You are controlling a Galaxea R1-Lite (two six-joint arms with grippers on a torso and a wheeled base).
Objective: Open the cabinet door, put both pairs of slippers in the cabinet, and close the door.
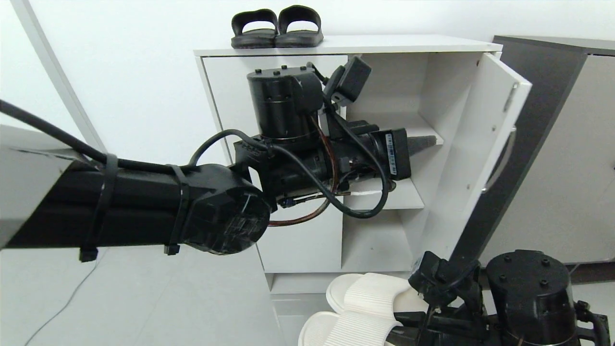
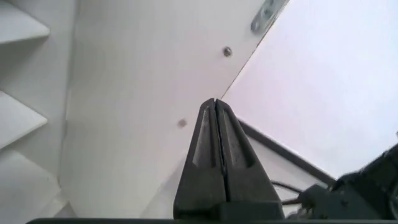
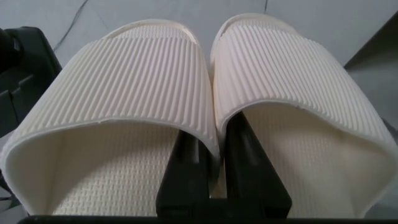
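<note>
The white cabinet (image 1: 336,45) has its right door (image 1: 480,158) swung open, showing bare shelves (image 1: 406,198). A black pair of slippers (image 1: 276,28) rests on the cabinet top. My left gripper (image 1: 425,141) is shut with nothing in it, at the middle shelf height inside the opening; in the left wrist view this gripper (image 2: 215,106) points at the door's inner face (image 2: 143,93). Low in front of the cabinet, my right gripper (image 3: 214,146) is shut on the white pair of slippers (image 3: 186,81), pinching their two inner sides together. The white slippers (image 1: 365,307) hover near the floor.
A tall grey cabinet (image 1: 567,144) stands right behind the open door. The left door (image 1: 230,96) of the white cabinet is closed. A thin cable (image 1: 62,302) lies on the pale floor at the left.
</note>
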